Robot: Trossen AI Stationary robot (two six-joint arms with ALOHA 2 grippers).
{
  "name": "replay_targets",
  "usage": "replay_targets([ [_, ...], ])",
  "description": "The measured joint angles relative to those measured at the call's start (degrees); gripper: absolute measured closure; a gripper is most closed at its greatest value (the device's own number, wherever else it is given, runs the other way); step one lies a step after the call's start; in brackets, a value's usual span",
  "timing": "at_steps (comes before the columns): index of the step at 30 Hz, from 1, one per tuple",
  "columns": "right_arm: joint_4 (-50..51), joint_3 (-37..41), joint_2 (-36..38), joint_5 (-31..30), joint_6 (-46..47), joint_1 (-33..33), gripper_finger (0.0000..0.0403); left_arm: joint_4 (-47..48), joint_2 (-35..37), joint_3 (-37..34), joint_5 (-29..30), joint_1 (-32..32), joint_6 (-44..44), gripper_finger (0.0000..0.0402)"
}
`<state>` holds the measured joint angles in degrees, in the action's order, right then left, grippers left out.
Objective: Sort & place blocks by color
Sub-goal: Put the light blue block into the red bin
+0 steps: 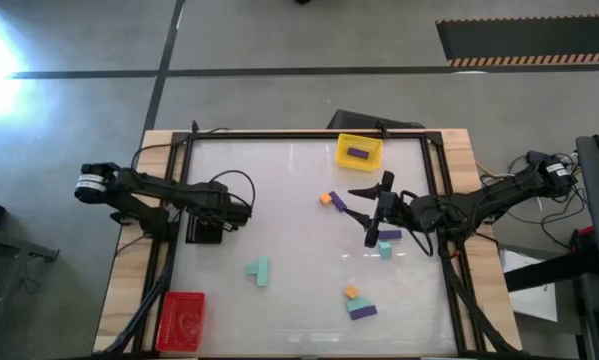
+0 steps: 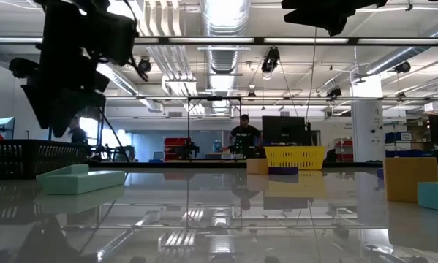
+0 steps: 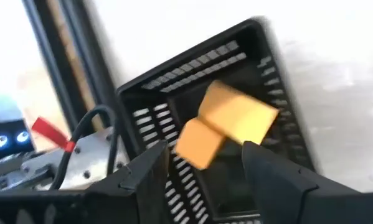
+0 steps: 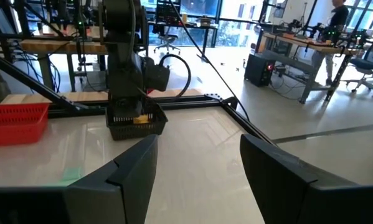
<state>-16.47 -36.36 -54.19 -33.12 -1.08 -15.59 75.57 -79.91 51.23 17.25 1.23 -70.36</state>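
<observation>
My left gripper (image 1: 205, 222) (image 3: 202, 163) hovers open over the black tray (image 3: 174, 93) at the table's left side. An orange block (image 3: 231, 121), blurred, shows between and beyond its fingertips, over the tray's inside, apart from both fingers. My right gripper (image 1: 371, 215) (image 4: 198, 168) is open and held high over the table's right half, touching nothing. Below and around it lie an orange cube (image 1: 325, 199), a purple bar (image 1: 338, 203) and a teal block with a purple bar (image 1: 387, 240). One purple bar (image 1: 357, 153) lies in the yellow tray (image 1: 341, 147). A teal piece (image 1: 260, 270) rests flat in the table's left half.
The red tray (image 1: 182, 320) sits at the near left corner. Near the front edge an orange cube (image 1: 350, 292) lies beside a teal and purple pair (image 1: 362, 308). A dark frame (image 1: 309, 133) rims the table. Bare tabletop lies between the two arms. A person (image 2: 244, 135) stands far behind.
</observation>
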Motion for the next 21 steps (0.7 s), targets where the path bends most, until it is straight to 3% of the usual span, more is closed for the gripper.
replay_targets([
  [6, 0.0, 0.0, 0.0, 0.0, 0.3, 0.0, 0.0184, -0.1, 0.2, 5.2, 1.0, 0.9, 2.7, 0.0213],
  [12, 1.2, 0.0, -0.2, 0.0, 2.3, 0.0, 0.0184, -2.6, 0.1, 10.6, 7.4, 4.0, 4.9, 0.0212],
  [18, 5.4, 0.0, -0.2, 0.0, 6.2, 0.0, 0.0184, -19.2, 0.1, 11.7, 9.9, 6.9, 17.0, 0.0212],
  [21, 6.5, 0.0, -0.2, 0.0, 7.9, 0.0, 0.0184, -28.3, 0.1, 11.5, 6.1, 7.8, 23.9, 0.0212],
])
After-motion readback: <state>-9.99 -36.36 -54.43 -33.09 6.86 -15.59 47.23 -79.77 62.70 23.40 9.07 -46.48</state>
